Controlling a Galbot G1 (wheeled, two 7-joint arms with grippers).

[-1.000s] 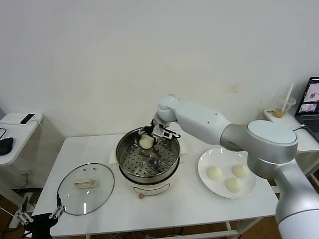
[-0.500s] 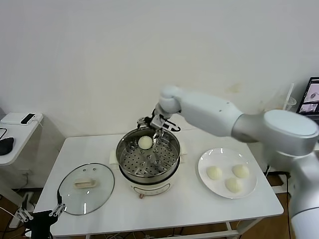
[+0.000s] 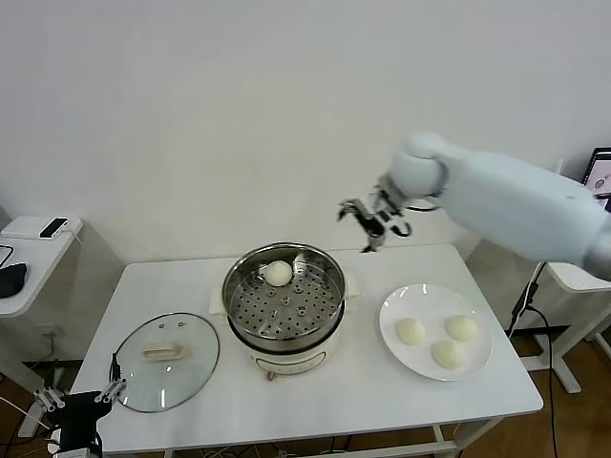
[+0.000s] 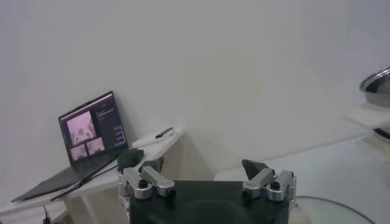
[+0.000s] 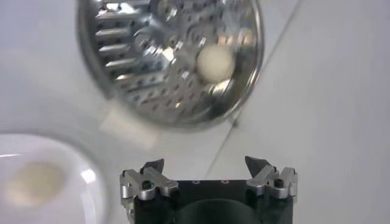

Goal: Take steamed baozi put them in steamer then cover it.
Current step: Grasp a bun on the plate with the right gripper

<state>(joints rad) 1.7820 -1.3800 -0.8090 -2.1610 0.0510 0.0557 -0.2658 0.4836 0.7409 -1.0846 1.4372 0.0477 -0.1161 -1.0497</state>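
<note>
Baozi in steamer: one steamed baozi [image 3: 278, 273] sits on the perforated tray, toward the far side of the pot, near the wall; my right wrist camera sees it too [image 5: 215, 63].
Baozi on plate: three more buns [image 3: 410, 331] [image 3: 461, 327] [image 3: 447, 354] lie on the white plate [image 3: 393, 309] to the steamer's right, close together but apart from one another.
Steamer: the steel pot [image 3: 236, 286] stands on its white base in the middle of the table [image 3: 382, 391], uncovered.
Cover: the glass lid [image 3: 196, 367] lies flat on the table, left of the steamer, cream handle up, just beside the pot's base.
My right gripper: [image 3: 366, 218] is up in the air over the back part of the table, above and between steamer and plate, touching nothing; my fingers [image 5: 149, 178] are spread wide with nothing between them.
My left gripper: [image 3: 80, 394] is parked up in the air at the table's front left corner, near the lid's rim; fingers [image 4: 148, 181] spread apart, holding nothing.
Beyond: a small side shelf [image 3: 21, 250] stands to the left of the table.
</note>
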